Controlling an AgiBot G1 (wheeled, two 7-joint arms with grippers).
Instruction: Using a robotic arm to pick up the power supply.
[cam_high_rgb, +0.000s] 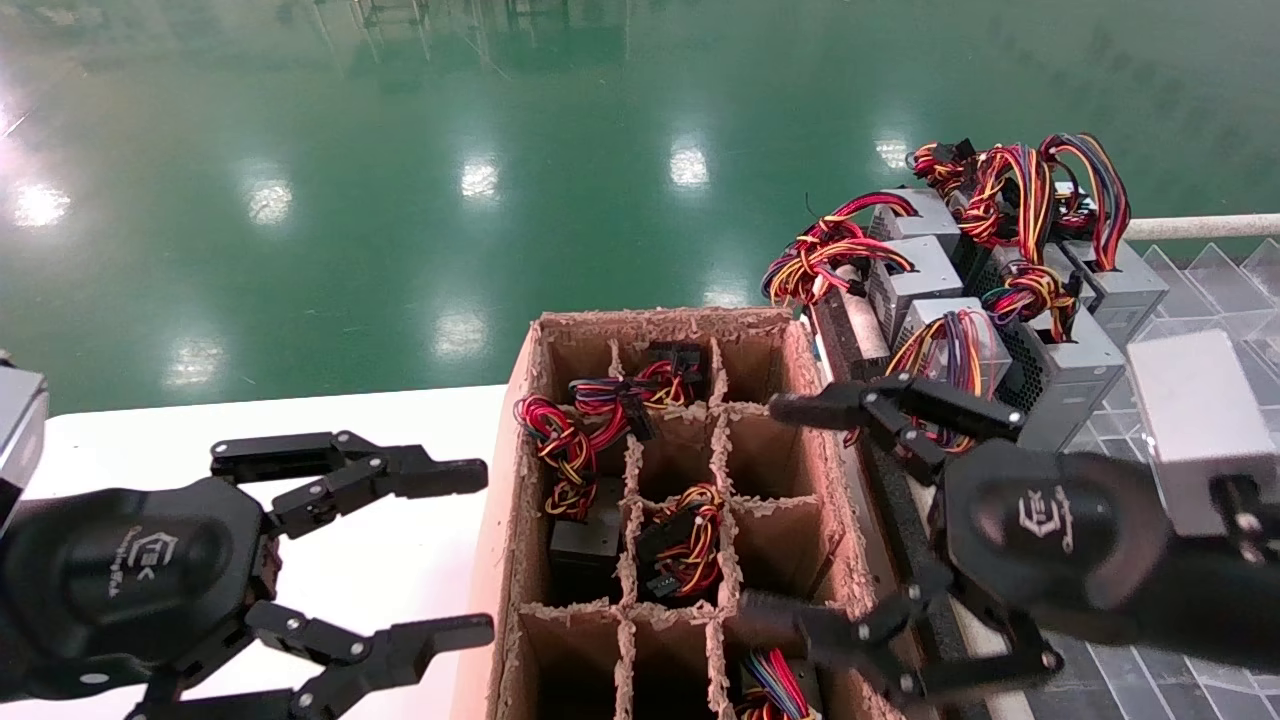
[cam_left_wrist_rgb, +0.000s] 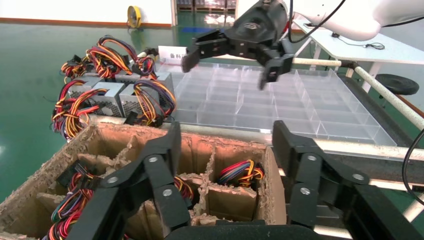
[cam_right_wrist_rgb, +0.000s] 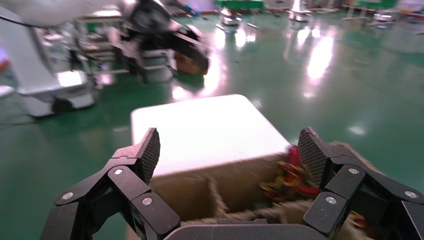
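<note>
Right gripper (cam_high_rgb: 800, 510) spread wide, nothing between the fingers, hovering over the right-hand wall of the cardboard crate (cam_high_rgb: 520, 420); upper finger reaching left over the crate's right-hand cells, lower finger down by the crate's near right corner. Wide spread likely set for a boxy body. Pointing leftward across the crate, toward the white desk (cam_high_rgb: 380, 440).

Power supply (cam_high_rgb: 940, 345): judged to be the silver box nearest the upper finger, short bunched wires on top, standing in the cluster just beyond the crate's right wall, along the edge of the clear divider tray (cam_high_rgb: 1230, 290). Not touched yet. Neighbours behind it carry long looping wire bundles (cam_high_rgb: 1010, 190); snag risk if the reach goes deep.

Crate cells hold other wired units (cam_high_rgb: 590, 430), upright in their dividers.

Left gripper (cam_high_rgb: 470, 550) partly open and empty, parked over the desk by the crate's left wall.
</note>
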